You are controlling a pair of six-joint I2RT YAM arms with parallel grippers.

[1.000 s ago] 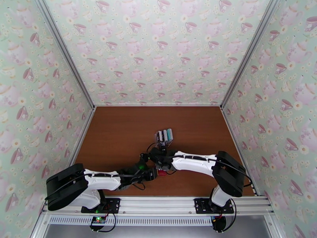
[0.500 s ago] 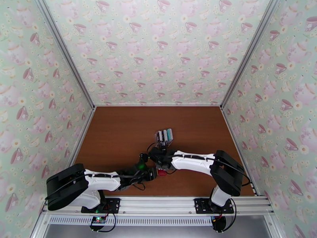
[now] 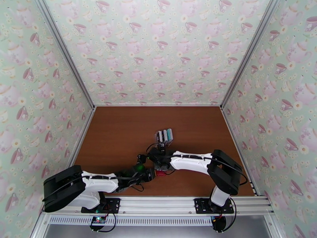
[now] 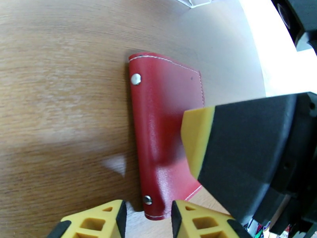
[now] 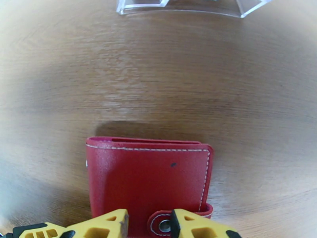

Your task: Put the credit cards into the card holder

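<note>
Card holder (image 5: 146, 179): red stitched wallet, folded shut, lying flat on the brown counter (image 5: 237, 96) toward its near edge, between the two arms. The right wrist view shows the snap tab (image 5: 160, 219) sitting in the narrow gap of the right pincer (image 5: 148, 223). The left wrist view shows two metal rivets (image 4: 136, 79) along one long edge. One corner of the wallet lies in the narrow gap of the left pincer (image 4: 146, 219), and the right pincer overhangs the wallet. Whether either pincer clamps the wallet cannot be told. Credit cards (image 3: 164, 135), teal among black and white, stand upright in a clear stand (image 5: 178, 6) just beyond.
</note>
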